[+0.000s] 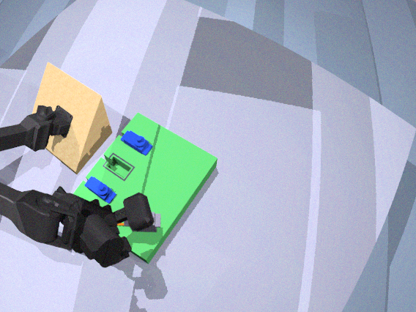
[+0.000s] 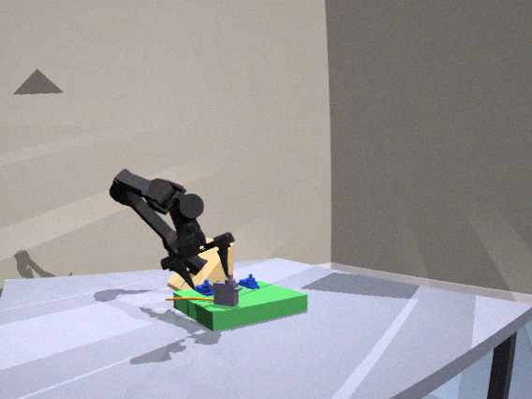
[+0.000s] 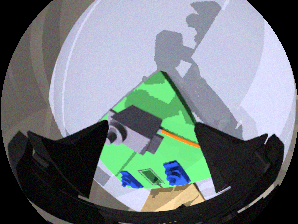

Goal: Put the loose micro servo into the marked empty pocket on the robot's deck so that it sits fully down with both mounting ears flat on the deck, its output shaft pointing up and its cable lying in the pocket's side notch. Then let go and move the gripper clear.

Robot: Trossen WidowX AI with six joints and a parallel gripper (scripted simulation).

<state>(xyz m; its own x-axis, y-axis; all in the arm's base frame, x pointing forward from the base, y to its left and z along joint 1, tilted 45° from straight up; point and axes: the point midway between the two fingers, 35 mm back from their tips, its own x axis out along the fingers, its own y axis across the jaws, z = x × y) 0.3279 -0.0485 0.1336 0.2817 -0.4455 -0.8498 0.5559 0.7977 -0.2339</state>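
The loose grey micro servo [image 1: 157, 219] [image 2: 226, 294] [image 3: 131, 131] stands on the green deck [image 1: 176, 165] [image 2: 281, 295] near a corner, shaft up. Its orange cable [image 1: 120, 224] [image 2: 187, 298] [image 3: 180, 137] runs out to one side. My gripper [image 2: 211, 281] [image 3: 153, 125] is open and empty, low over the deck beside the servo. In the wrist view the servo shows nearer the left fingertip. In the top view the gripper hides most of the servo. The marked pocket [image 1: 122, 170] [image 3: 150, 176] is empty, between two seated blue servos.
The blue servos [image 1: 136, 142] [image 1: 100, 190] [image 2: 204, 287] [image 2: 249, 282] [image 3: 176, 173] [image 3: 130, 180] stand up from the deck. A tan wedge block [image 1: 69, 99] [image 3: 175, 197] is beyond the deck's pocket side. A black jointed part [image 1: 55, 124] shows over the wedge in the top view.
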